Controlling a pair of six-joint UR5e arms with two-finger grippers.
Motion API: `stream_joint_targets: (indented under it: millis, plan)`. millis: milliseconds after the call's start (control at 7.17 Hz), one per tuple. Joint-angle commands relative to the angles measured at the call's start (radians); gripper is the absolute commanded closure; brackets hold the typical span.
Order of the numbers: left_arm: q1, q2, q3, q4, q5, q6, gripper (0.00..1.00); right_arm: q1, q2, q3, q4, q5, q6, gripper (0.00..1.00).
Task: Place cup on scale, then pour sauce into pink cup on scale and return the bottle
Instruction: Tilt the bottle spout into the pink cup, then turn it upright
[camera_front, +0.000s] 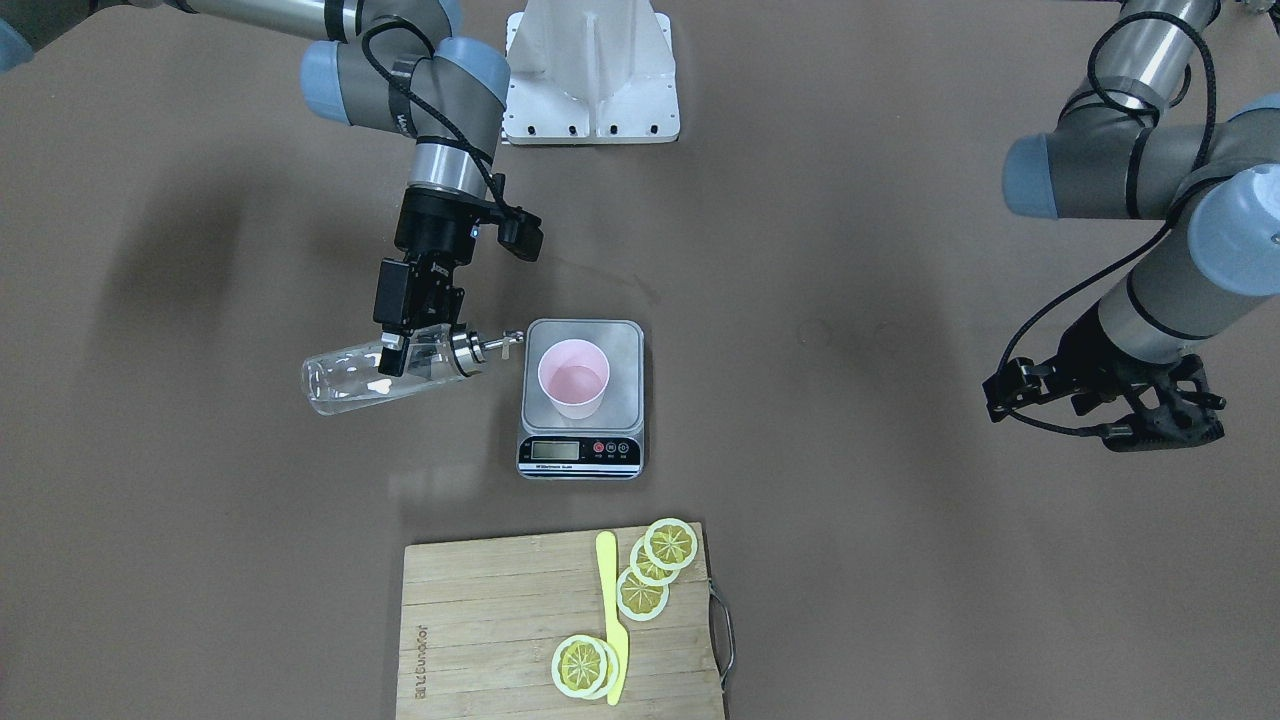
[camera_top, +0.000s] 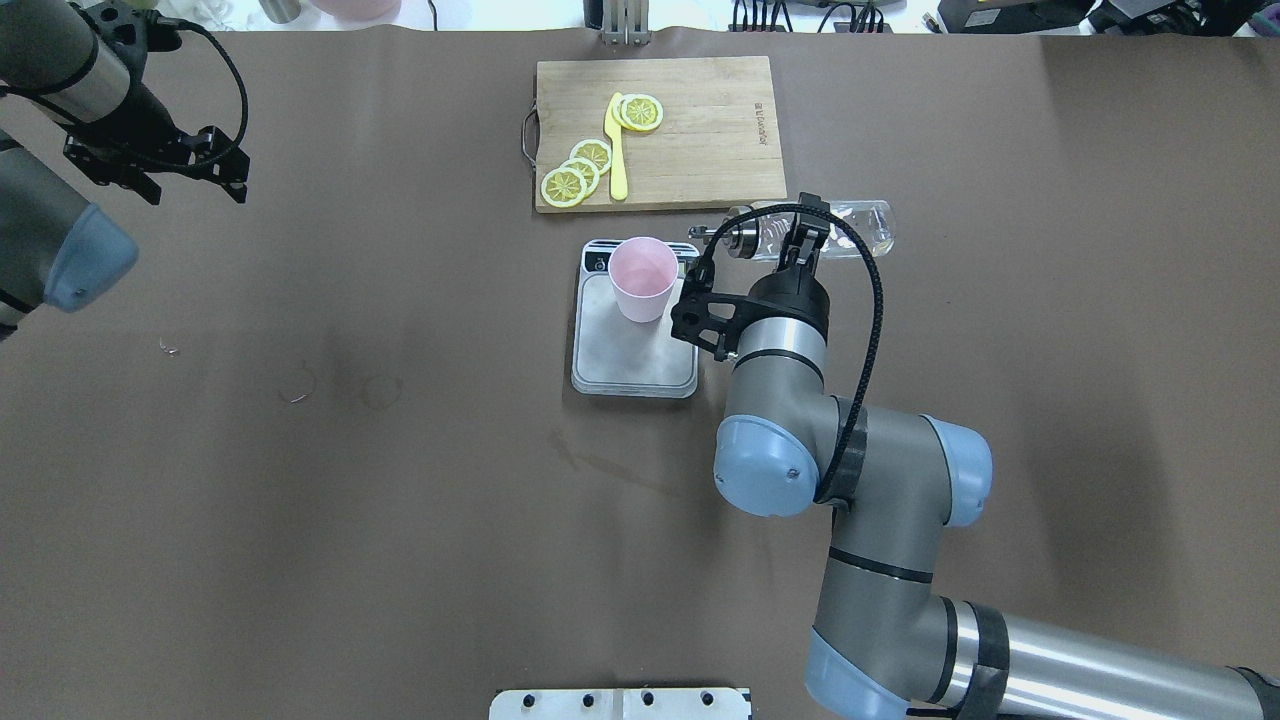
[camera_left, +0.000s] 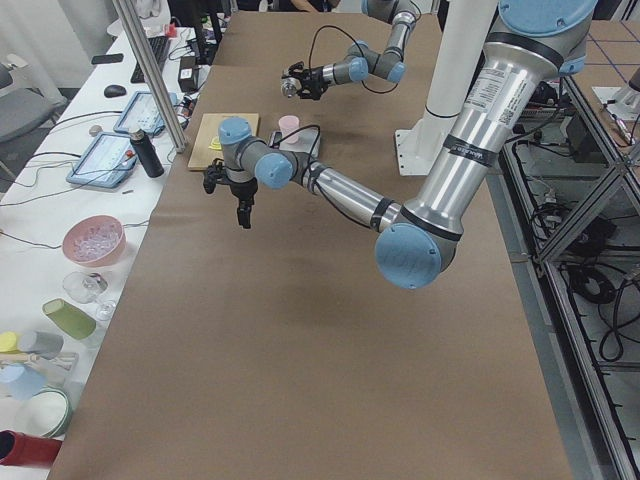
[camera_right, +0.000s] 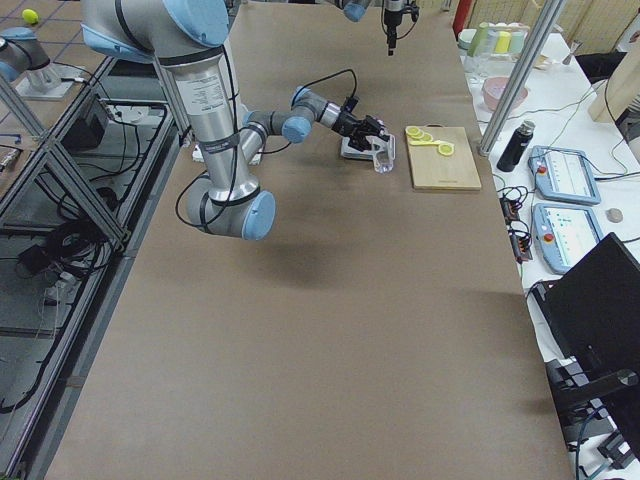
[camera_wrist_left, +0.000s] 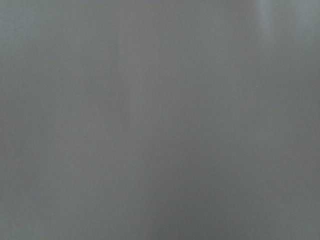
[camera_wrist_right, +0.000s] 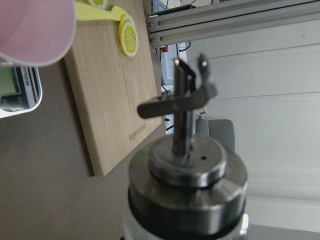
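Glass bottle (camera_front: 340, 385) pinched by right fingers (camera_front: 391, 354); left fingers (camera_front: 1190, 432) too dark to judge

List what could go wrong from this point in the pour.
1. The bottle lies nearly level in the right gripper, and its spout sits at the edge of the scale, short of the cup. Liquid leaving now may hit the platform or the table.
2. The cup looks light, so a nudge from the spout could tip it.
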Motion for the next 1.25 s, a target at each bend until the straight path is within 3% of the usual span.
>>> stream_joint_targets:
  millis: [0, 697, 1115]
  plan:
    - [0.0, 0.002, 0.013, 0.002, 0.0, 0.034, 0.02, 0.0, 0.048, -0.062, -0.035, -0.033, -0.076, 1.0]
    - [0.0, 0.002, 0.034, -0.007, -0.001, 0.037, 0.02, 0.0, 0.08, -0.067, -0.081, -0.087, -0.323, 1.0]
    - [0.001, 0.0, 0.036, -0.009, -0.001, 0.037, 0.02, 0.001, 0.086, -0.067, -0.083, -0.085, -0.31, 1.0]
